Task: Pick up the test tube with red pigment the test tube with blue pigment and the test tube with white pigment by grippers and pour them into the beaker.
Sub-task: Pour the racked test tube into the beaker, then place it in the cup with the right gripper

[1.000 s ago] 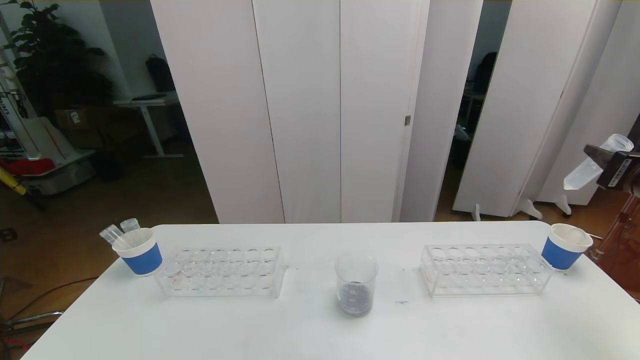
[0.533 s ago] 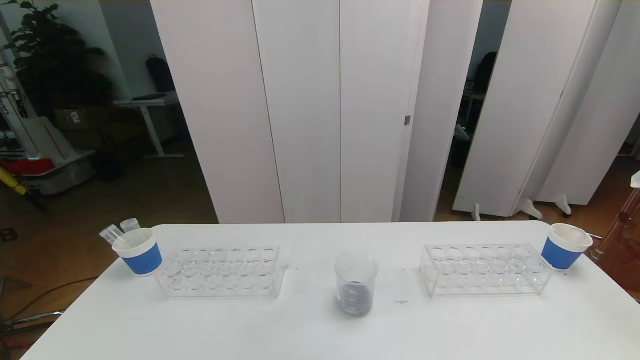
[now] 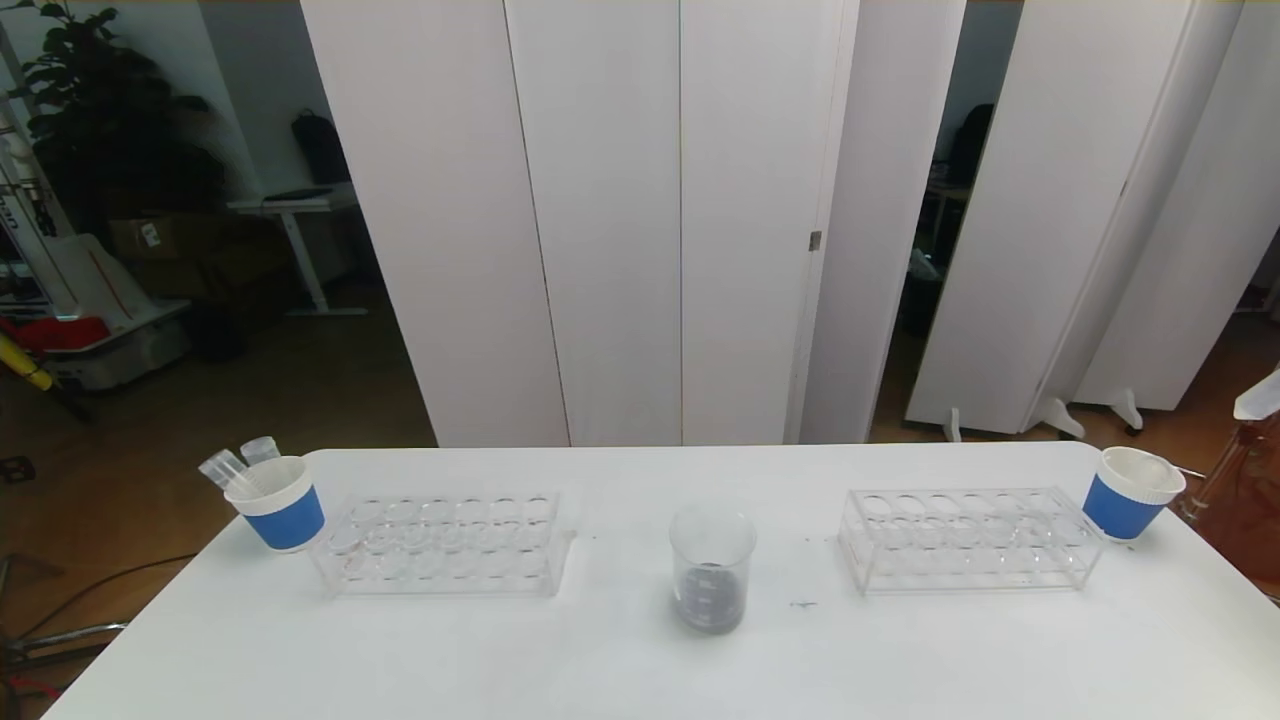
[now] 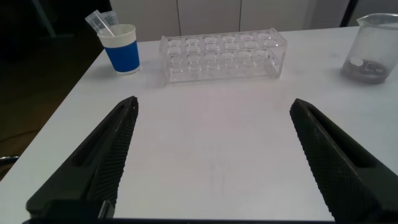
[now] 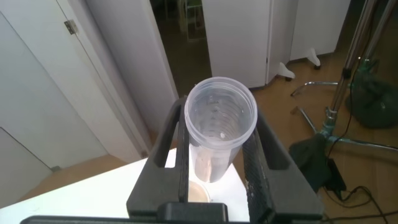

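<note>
Right gripper (image 5: 217, 155) is clamping an emptied-looking threaded-rim test tube (image 5: 219, 124), likely the white-pigment one, above the right paper cup (image 3: 1130, 492). Left gripper (image 4: 211, 155) is hanging wide open, holding nothing, over the table (image 3: 600, 660). Beaker (image 3: 711, 570) is sitting mid-table holding dark liquid. Two tubes are standing in the left paper cup (image 3: 280, 505). Pouring seems finished; discarding this tube is what's left.
</note>
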You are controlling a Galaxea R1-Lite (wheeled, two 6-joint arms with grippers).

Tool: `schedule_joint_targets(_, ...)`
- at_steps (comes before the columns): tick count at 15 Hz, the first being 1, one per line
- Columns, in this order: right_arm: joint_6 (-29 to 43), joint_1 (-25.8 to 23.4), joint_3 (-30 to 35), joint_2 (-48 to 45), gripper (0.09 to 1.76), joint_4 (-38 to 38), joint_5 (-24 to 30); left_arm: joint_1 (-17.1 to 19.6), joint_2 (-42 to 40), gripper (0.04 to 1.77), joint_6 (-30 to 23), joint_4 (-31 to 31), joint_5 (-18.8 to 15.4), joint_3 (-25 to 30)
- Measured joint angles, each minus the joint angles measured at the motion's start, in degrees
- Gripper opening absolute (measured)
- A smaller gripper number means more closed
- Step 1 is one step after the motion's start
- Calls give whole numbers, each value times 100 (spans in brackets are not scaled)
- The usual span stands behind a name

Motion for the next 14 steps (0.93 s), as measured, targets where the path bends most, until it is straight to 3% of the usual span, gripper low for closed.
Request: schedule_joint_targets(14, 279, 592, -96, 1313, 57, 6, -11, 0, 0, 174, -2, -2, 1, 0)
